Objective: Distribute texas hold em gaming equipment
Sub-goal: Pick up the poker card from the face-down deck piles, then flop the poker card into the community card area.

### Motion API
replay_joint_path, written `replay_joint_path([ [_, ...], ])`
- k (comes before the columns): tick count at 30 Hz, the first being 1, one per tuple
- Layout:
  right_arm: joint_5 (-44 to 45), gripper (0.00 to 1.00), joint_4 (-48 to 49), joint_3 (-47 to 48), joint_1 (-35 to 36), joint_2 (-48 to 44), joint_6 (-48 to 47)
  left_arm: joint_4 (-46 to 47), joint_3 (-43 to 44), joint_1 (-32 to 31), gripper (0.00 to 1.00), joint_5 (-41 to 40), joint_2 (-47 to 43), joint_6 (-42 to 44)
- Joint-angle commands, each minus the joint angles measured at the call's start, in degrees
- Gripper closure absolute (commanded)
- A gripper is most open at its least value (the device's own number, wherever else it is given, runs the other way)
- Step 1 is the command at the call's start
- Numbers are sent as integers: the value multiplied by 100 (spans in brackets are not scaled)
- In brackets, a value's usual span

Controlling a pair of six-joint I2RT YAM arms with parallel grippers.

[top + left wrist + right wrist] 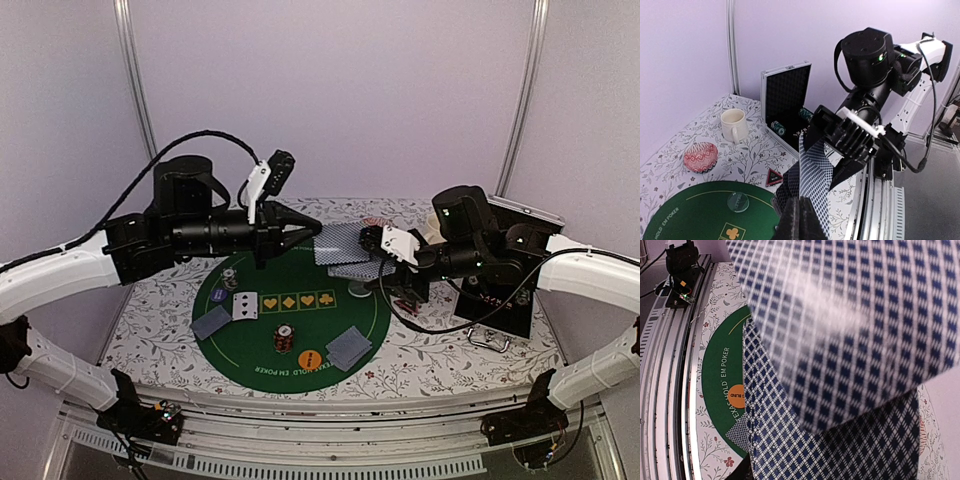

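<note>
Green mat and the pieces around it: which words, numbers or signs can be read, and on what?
"HOLD EM POKER": rim of the green mat.
"BLIND": orange button; anything before it is not legible.
Four card-suit signs: yellow squares on the mat.
Too small to read: print on the face-up card and the triangular marker.

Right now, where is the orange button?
Top view: the orange button sits front-centre on the green mat, between the nearer chip stack and right-hand face-down cards.
</note>
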Motion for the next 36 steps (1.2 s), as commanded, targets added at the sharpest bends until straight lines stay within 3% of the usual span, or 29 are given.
replay_joint_path([
  [1, 18, 57, 92, 26, -29, -26, -41, 33, -59, -32, 100, -87, -351, 130],
  [6, 27, 57, 81, 14, -27, -28, -40, -137, -1, 116, 100, -575, -851, 335],
  [9, 10, 57, 77, 9, -25, -60, -40, -612, 124, 306, 100, -1834, -1007, 700],
  [13, -26, 57, 79, 10, -23, -69, -42, -1488, 373, 356, 100, -3921, -545, 1295],
  [19, -35, 57, 23, 48, -23, -91, -23, -1771, 242, 352, 100, -5465, 570, 1969],
  [29, -70, 57, -88, 57, -28, -156, -4, -1331, 184, 271, 100, -6490, 2570, 2544],
  [36, -70, 57, -106, 68, -27, -188, -13, -1135, 210, 164, 100, -6534, 3628, 2613],
])
